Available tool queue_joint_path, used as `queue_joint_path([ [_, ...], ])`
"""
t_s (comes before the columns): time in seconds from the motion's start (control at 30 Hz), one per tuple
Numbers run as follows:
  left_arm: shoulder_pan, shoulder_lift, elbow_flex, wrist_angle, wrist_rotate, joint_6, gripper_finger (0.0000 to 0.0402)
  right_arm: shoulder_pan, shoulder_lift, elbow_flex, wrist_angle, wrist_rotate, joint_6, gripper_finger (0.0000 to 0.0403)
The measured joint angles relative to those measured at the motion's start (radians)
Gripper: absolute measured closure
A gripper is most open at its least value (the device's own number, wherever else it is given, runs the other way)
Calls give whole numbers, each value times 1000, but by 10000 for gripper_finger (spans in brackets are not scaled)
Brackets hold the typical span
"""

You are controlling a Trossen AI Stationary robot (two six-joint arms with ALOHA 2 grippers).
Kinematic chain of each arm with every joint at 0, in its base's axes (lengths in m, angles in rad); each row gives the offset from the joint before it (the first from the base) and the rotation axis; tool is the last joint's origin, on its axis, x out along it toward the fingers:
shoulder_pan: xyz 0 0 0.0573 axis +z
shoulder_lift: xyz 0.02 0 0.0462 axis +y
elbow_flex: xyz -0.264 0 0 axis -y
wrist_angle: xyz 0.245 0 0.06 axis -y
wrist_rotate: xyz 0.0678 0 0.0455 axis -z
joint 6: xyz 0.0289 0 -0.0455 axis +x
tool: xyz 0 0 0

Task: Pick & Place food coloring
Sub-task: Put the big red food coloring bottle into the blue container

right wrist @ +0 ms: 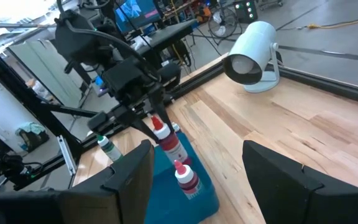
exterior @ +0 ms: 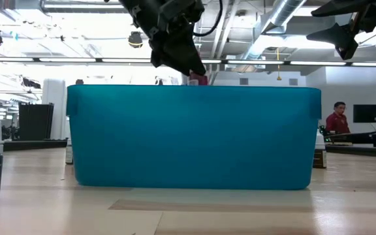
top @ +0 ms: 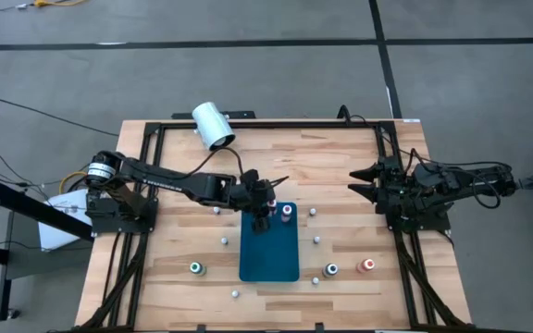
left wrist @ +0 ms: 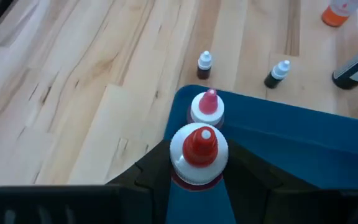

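My left gripper [top: 263, 211] is over the far left part of the teal bin [top: 269, 254] and is shut on a red food coloring bottle [left wrist: 198, 152] with a white collar and red tip. A pink bottle [left wrist: 207, 107] stands upright in the bin just beside it, also seen in the high view as the pink bottle [top: 286, 212]. Green [top: 197, 268], dark [top: 331, 270] and orange [top: 368, 265] bottles stand on the table near its front edge. My right gripper [top: 354, 182] waits open at the table's right side, touching nothing. My left gripper pinches the red bottle's body [left wrist: 196, 179] just below its white collar, one finger on each side. The fingers [right wrist: 143, 121] slant down from the table's left. The bottle stands about upright, tip up, over the bin; whether its base rests on the bin's floor I cannot tell.
A large white cylinder [top: 213, 125] lies at the table's far edge. Several tiny white-topped pieces [top: 225, 241] are scattered around the bin, two of them [left wrist: 204, 64] close to its corner. The table's dark frame [top: 391, 139] runs along the sides. A person [exterior: 337, 121] stands in the room beyond.
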Motion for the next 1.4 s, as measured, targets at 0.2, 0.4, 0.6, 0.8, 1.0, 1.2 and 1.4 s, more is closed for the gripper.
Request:
queue_joint_path([
  [0.2, 0, 0, -77, 99, 12, -13, 287, 0, 0, 0, 0, 0, 0, 168],
  [0.4, 0, 0, -126, 159, 11, -23, 287, 0, 0, 0, 1, 0, 0, 168],
  [0.6, 0, 1, -146, 198, 15, -27, 287, 0, 0, 0, 2, 0, 1, 168],
  [0.8, 0, 27, -146, 207, 15, -26, 287, 0, 0, 0, 8, 1, 1, 168],
  [1.0, 0, 76, -139, 252, 10, -19, 287, 0, -1, 1, 21, 1, 1, 168],
  [1.2, 5, 82, -139, 243, 11, -10, 287, 0, 4, 1, 28, 2, 2, 168],
  [1.4, 7, 82, -139, 234, -6, 7, 287, 0, 7, 1, 22, 1, 2, 168],
])
